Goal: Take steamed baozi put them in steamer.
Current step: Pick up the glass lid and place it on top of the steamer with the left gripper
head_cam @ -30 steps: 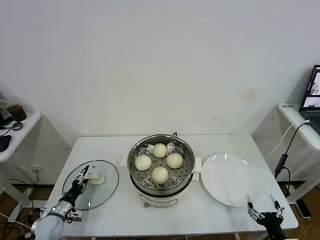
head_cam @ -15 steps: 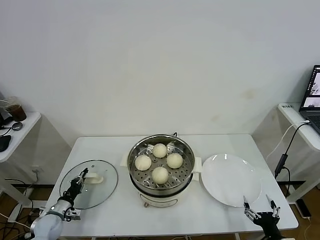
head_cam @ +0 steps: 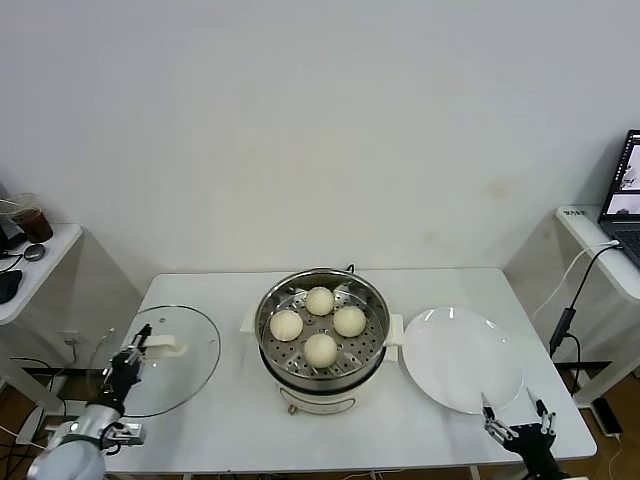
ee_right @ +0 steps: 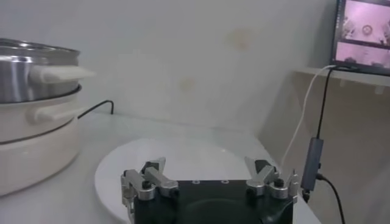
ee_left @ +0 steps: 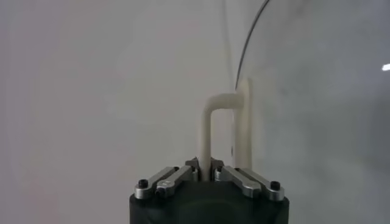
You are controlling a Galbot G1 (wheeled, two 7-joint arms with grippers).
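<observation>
Several cream-white baozi [head_cam: 320, 323] sit on the perforated tray inside the steel steamer [head_cam: 322, 290] at the table's middle. My left gripper [head_cam: 128, 356] is at the table's left edge, shut on the white handle [ee_left: 205, 137] of the round glass lid [head_cam: 185, 350], holding the lid over the table's left end. My right gripper [head_cam: 514, 415] is open and empty at the front right corner, just in front of the white plate [head_cam: 462, 358]. The steamer's side [ee_right: 30, 73] shows in the right wrist view.
The empty white plate also shows in the right wrist view [ee_right: 177, 159]. A side table with a cup [head_cam: 30, 222] stands far left. A laptop [head_cam: 625, 195] and a hanging cable [head_cam: 565, 310] are at the right.
My left gripper has closed on the glass lid's handle and lifted the lid. My right gripper has moved slightly to the left.
</observation>
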